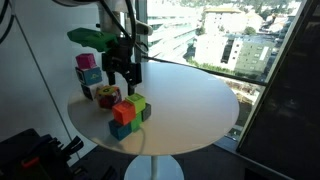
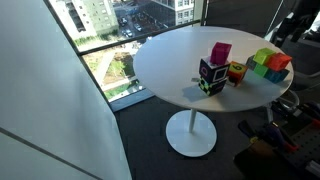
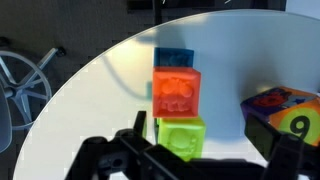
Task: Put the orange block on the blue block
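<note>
In the wrist view the orange block (image 3: 177, 93) lies in a line between the blue block (image 3: 175, 58) beyond it and a yellow-green block (image 3: 180, 135) nearer me. It covers part of the blue block. In an exterior view the orange block (image 1: 123, 111) shows directly over the blue block (image 1: 121, 130) and touches it. Whether it rests on top or stands behind, I cannot tell. My gripper (image 1: 122, 84) hangs open and empty above the blocks. Its dark fingers (image 3: 215, 140) frame the bottom of the wrist view.
A stack of coloured cubes (image 1: 88, 72) stands at the table's edge, and a multicoloured numbered cube (image 3: 285, 115) lies close to my fingers. The round white table (image 1: 190, 100) stands by a large window. Dark equipment (image 1: 30, 155) sits on the floor.
</note>
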Action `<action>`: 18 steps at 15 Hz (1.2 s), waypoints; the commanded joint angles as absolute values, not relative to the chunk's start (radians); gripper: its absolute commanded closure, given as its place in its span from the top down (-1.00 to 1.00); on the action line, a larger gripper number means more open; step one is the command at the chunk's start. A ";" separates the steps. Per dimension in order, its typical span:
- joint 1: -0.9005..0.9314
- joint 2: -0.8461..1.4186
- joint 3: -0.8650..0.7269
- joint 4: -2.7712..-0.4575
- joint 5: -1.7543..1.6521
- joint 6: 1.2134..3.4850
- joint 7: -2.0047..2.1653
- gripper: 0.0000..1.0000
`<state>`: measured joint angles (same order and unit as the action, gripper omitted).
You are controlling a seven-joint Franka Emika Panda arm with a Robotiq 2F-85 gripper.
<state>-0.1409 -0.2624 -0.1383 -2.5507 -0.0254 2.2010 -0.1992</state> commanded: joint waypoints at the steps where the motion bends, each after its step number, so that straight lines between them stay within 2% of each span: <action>1: -0.139 -0.313 -0.133 -2.522 -0.076 2.102 -0.189 1.00; 11: -0.126 -0.410 -0.108 -2.452 -0.109 1.826 -0.173 1.00; 18: -0.123 -0.479 -0.087 -2.445 -0.119 1.795 -0.137 1.00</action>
